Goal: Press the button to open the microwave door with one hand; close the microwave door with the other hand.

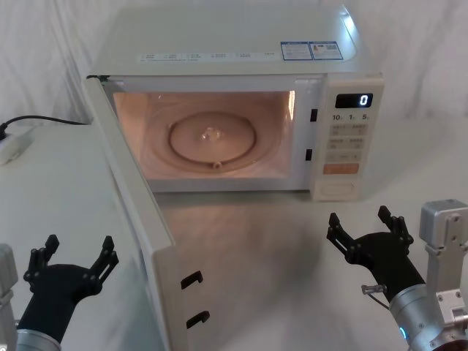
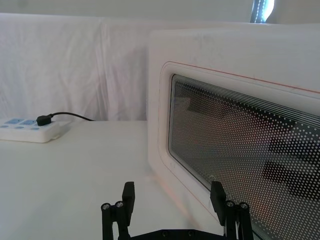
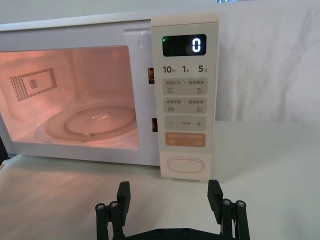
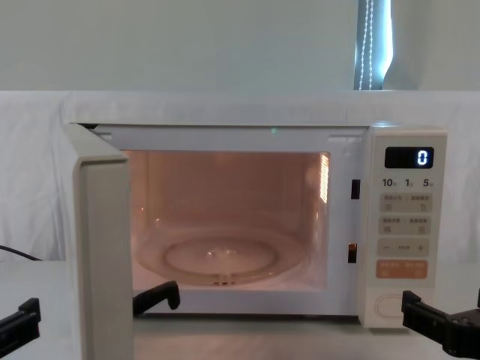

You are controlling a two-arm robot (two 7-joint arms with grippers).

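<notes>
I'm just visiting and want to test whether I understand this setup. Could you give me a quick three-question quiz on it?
1. True or false: the microwave door is shut.
2. Which gripper sits nearer the button? A) left gripper B) right gripper
3. What digit does the display show?

Key:
1. False. The door stands swung wide open and the cavity is lit.
2. B. The right gripper, fingers open, is in front of the keypad panel; the left gripper, also open, is beside the door's outer face.
3. Zero.
</notes>
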